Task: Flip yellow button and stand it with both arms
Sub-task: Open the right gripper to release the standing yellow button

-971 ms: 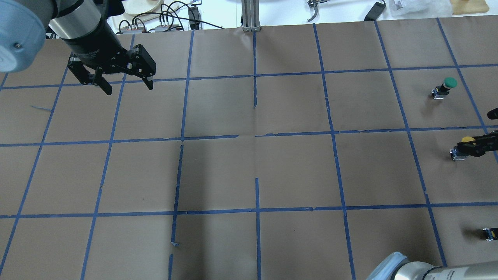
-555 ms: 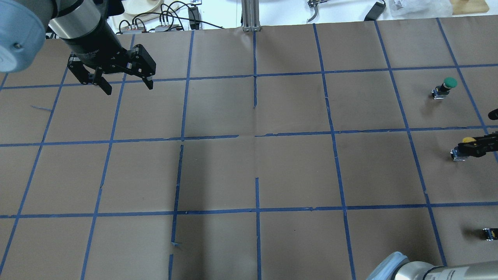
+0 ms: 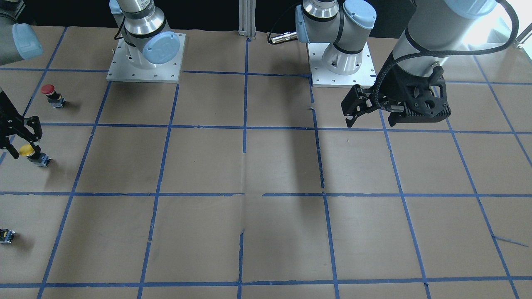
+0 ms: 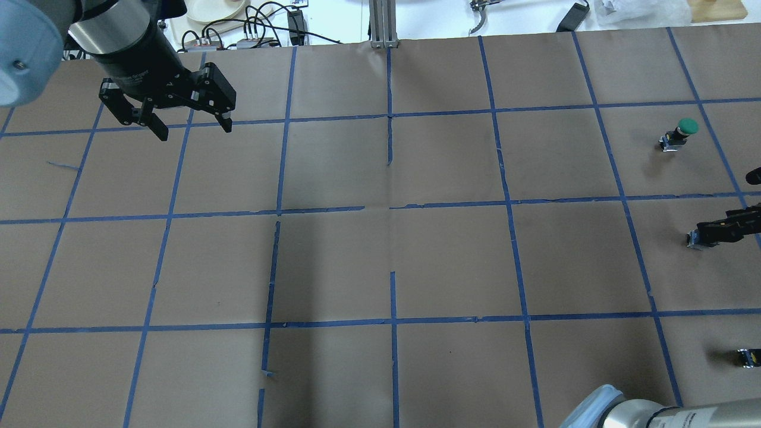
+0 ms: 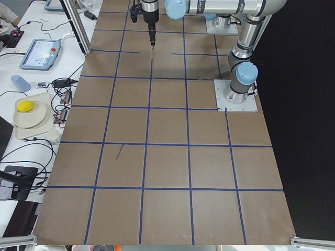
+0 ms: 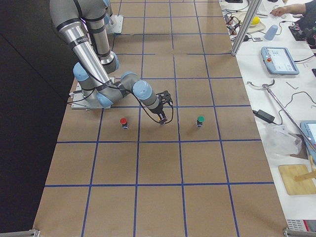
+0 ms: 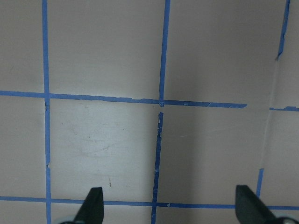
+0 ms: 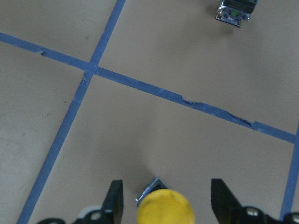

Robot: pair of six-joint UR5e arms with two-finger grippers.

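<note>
Yellow button (image 3: pixel 28 151) standing upright on the taped brown table (image 4: pixel 452 261) at the robot's far right, round yellow cap, grey metal base, right gripper (image 8: pixel 167 186) jaws apart either side of the cap, now hiding it from overhead, left gripper (image 4: pixel 194 131) well apart, jaws wide, holding still.

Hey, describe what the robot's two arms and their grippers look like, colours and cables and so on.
The left arm and right arm are silver-grey tubes with pale blue joint caps. Each ends in a black two-finger gripper: the left gripper and right gripper. A black braided cable runs along the left arm, whose black wrist carries small white lettering.
</note>
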